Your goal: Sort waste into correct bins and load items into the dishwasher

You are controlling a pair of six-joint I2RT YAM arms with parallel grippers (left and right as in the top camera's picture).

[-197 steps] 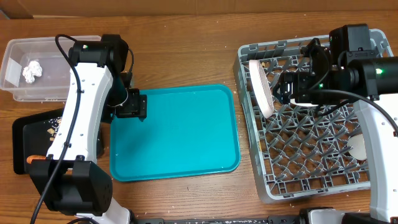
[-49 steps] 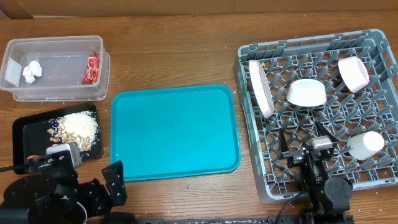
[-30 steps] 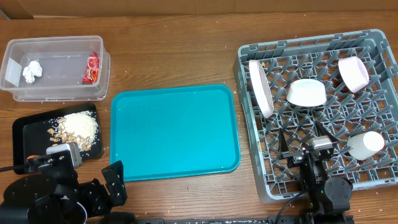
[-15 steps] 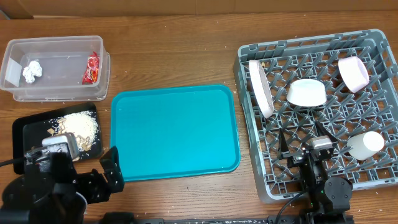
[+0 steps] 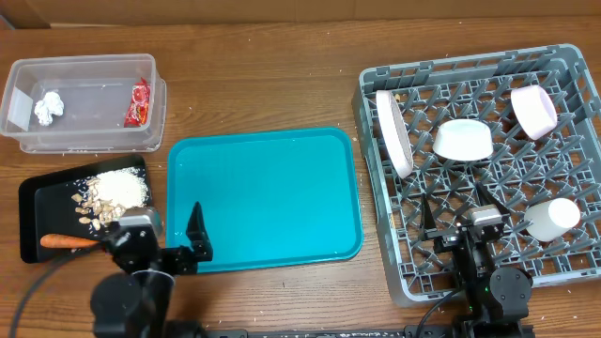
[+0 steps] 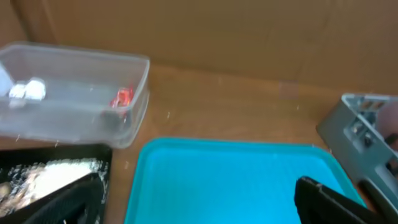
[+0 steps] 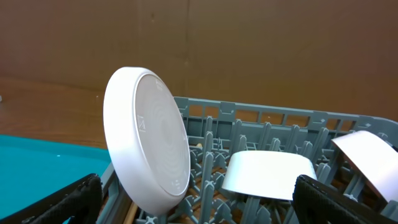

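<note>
Paper ball (image 5: 47, 106) and red wrapper (image 5: 140, 101) lie in the clear tub (image 5: 84, 70) seen from overhead; carrot (image 5: 68, 241) and food scraps (image 5: 113, 192) lie on the black tray (image 5: 28, 211). The plate (image 5: 392, 133), bowls (image 5: 463, 140) and cup (image 5: 551, 218) stand in the dish rack (image 5: 563, 56). The left wrist view shows the left gripper (image 6: 193, 208) spread wide and empty over the teal tray (image 6: 230, 180). The right wrist view shows the right gripper (image 7: 199, 205) equally wide and empty, facing the plate.

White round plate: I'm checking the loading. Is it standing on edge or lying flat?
On edge: the white round plate stands nearly upright, slotted into the grey plastic dish rack.
</note>
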